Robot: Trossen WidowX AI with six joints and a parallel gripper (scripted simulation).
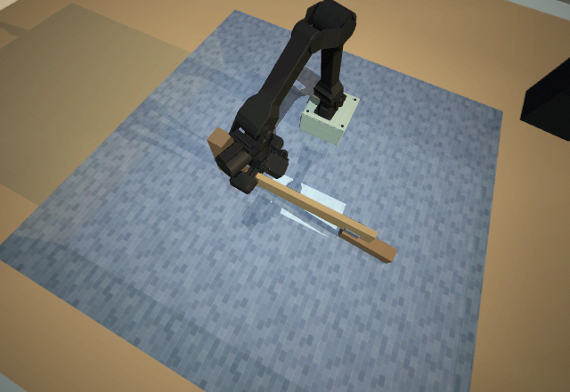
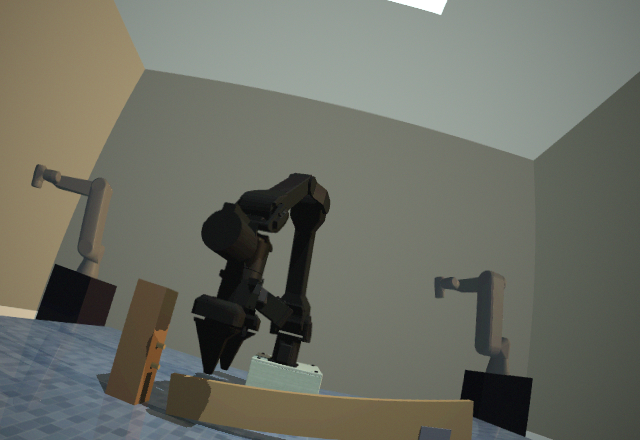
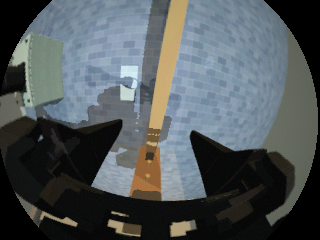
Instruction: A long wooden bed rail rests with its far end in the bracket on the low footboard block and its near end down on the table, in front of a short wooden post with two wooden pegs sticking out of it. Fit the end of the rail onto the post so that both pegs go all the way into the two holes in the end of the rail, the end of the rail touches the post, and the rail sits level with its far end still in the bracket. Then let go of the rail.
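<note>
looking down in the top view, seeing the open gripper just beside the post, partly hidden under the arm. also seeing the rail run away from the post, with its far end over the footboard block, well apart from the post. can't tell from here where the near end lies, being covered by the gripper.

in the exterior view, finding the post upright, with both pegs bare on the side toward the rail. lying low beside the post, across a gap: the near end of the rail, not fitted on. pointing down above that end: the gripper, holding nothing.

in the wrist view, looking between widely parted fingers at the near end of the rail, close before the post and lined up roughly with the pegs. off to the left of the post: the pale green base block.
</note>
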